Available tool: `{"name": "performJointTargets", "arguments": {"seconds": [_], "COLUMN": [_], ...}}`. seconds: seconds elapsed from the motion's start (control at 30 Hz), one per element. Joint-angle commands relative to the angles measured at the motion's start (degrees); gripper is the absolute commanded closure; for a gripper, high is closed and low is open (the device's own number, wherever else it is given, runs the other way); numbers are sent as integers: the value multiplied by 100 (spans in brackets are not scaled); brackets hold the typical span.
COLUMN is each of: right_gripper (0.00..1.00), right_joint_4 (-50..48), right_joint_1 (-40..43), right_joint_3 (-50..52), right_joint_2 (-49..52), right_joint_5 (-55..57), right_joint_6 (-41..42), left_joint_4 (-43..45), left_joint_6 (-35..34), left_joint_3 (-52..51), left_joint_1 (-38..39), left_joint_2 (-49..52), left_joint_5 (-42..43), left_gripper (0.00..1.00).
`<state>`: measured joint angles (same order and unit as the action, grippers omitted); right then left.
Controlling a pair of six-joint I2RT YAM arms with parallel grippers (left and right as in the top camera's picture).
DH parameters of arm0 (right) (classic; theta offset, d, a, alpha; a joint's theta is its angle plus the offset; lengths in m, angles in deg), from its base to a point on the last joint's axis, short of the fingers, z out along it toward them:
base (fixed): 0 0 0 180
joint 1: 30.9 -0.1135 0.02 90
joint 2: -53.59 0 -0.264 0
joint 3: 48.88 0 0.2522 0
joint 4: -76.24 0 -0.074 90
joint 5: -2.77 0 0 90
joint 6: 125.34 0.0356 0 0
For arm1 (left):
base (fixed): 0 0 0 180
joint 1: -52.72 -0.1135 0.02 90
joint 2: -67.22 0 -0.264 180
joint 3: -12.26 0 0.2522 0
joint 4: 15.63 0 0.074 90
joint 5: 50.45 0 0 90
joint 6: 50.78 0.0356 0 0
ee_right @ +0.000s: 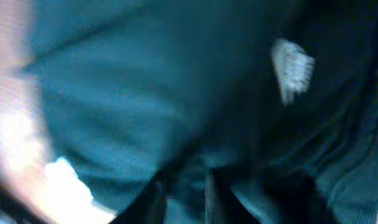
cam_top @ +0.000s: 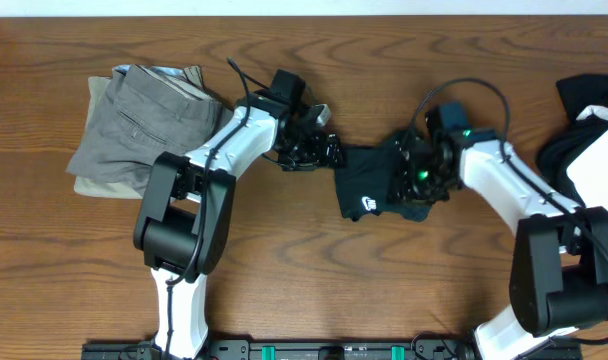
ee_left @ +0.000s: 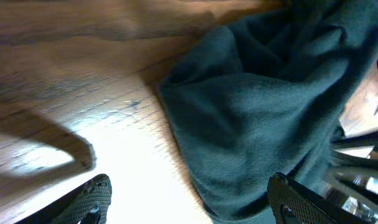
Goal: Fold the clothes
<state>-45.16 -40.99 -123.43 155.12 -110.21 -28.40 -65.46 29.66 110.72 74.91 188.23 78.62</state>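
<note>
A dark garment (cam_top: 367, 185) with a small white logo lies crumpled at the table's middle. My left gripper (cam_top: 322, 152) is at its left edge. In the left wrist view the fingers (ee_left: 192, 208) are open, low over the table, and the garment's (ee_left: 263, 93) lower edge lies between them. My right gripper (cam_top: 420, 176) is down on the garment's right side. The right wrist view is blurred. There the fingers (ee_right: 184, 198) are close together with dark fabric (ee_right: 127, 93) pinched between them, and the white logo (ee_right: 292, 67) shows beyond.
A folded grey pair of trousers (cam_top: 144, 120) on a beige garment lies at the far left. A pile of black and white clothes (cam_top: 584, 130) sits at the right edge. Bare wood table (cam_top: 364, 290) lies in front.
</note>
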Motion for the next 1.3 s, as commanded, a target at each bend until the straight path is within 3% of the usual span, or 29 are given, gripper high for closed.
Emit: {"name": "performJointTargets", "arguments": {"seconds": [0.0, 0.23, 0.53, 0.73, 0.93, 1.0, 1.13, 1.2, 1.27], "right_gripper": [86, 90, 89, 89, 89, 89, 90, 91, 90], "right_joint_4": [-393, -328, -354, -376, -374, -378, -380, -382, -382], "right_joint_1": [81, 501, 542, 542, 540, 540, 529, 529, 531], "right_joint_3": [496, 682, 682, 682, 682, 682, 682, 682, 682], "right_joint_2": [35, 35, 35, 35, 35, 35, 35, 35, 35], "right_joint_5": [708, 704, 605, 603, 601, 599, 472, 472, 452], "right_joint_6": [675, 841, 758, 761, 758, 761, 758, 761, 763], "left_joint_4": [-44, -310, 133, 697, 2072, 2350, 2341, 2111, 1609], "left_joint_6": [114, -7, -599, -1792, -3226, -3296, -3198, -3169, -3233], "left_joint_3": [-17, -17, -17, -92, -785, -905, -911, -911, -911], "left_joint_1": [-15, 24, 492, 750, 901, 914, 901, 901, 901], "left_joint_2": [7, 7, 37, 339, 463, 463, 463, 463, 461], "left_joint_5": [85, 105, 380, 566, 861, 907, 898, 896, 896], "left_gripper": [18, 18, 13, 14, 14, 20, 47, 47, 40]}}
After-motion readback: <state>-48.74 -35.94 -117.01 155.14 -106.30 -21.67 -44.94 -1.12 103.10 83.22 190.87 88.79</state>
